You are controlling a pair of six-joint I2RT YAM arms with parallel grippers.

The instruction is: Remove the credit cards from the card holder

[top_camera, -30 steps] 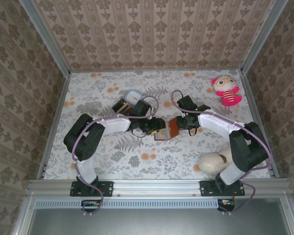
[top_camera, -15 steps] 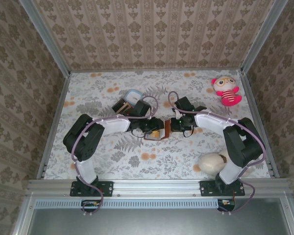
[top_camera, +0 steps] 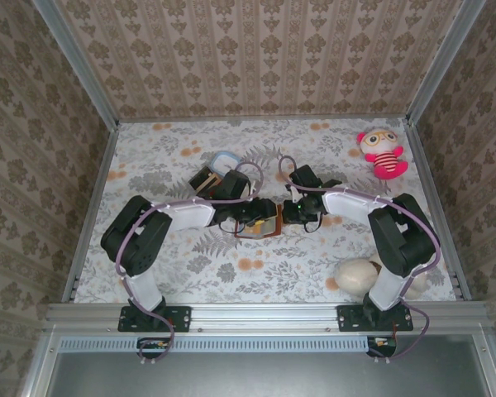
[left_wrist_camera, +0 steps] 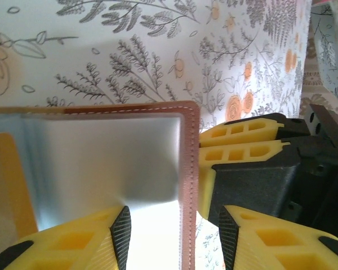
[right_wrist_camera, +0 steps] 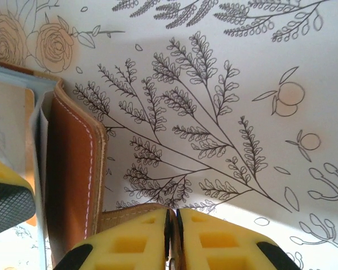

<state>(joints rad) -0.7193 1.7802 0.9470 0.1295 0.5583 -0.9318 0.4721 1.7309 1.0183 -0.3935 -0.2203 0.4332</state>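
Note:
The brown card holder (top_camera: pixel 266 222) lies open at mid-table between both grippers. In the left wrist view its stitched brown edge (left_wrist_camera: pixel 188 146) and pale blue inner face run between the fingers of my left gripper (left_wrist_camera: pixel 174 236), whose pads stand apart from it, open. An orange credit card (left_wrist_camera: pixel 8 185) sits in the holder's left pocket. My right gripper (right_wrist_camera: pixel 173 236) is shut on a thin tan flap of the card holder (right_wrist_camera: pixel 73 169), and a pale card (right_wrist_camera: pixel 8 124) shows in the sleeve beside it. From above, the left gripper (top_camera: pixel 253 220) and the right gripper (top_camera: pixel 292 212) face each other across the holder.
A clear plastic box (top_camera: pixel 217 175) with a blue rim stands just behind the left arm. A pink doll (top_camera: pixel 383 153) sits at the back right, and a cream rounded object (top_camera: pixel 360 273) lies by the right arm's base. Patterned walls enclose the table.
The card holder and the right gripper have shifted a little to the left. The right arm has reached further in, and less of the holder's brown outer face shows from above.

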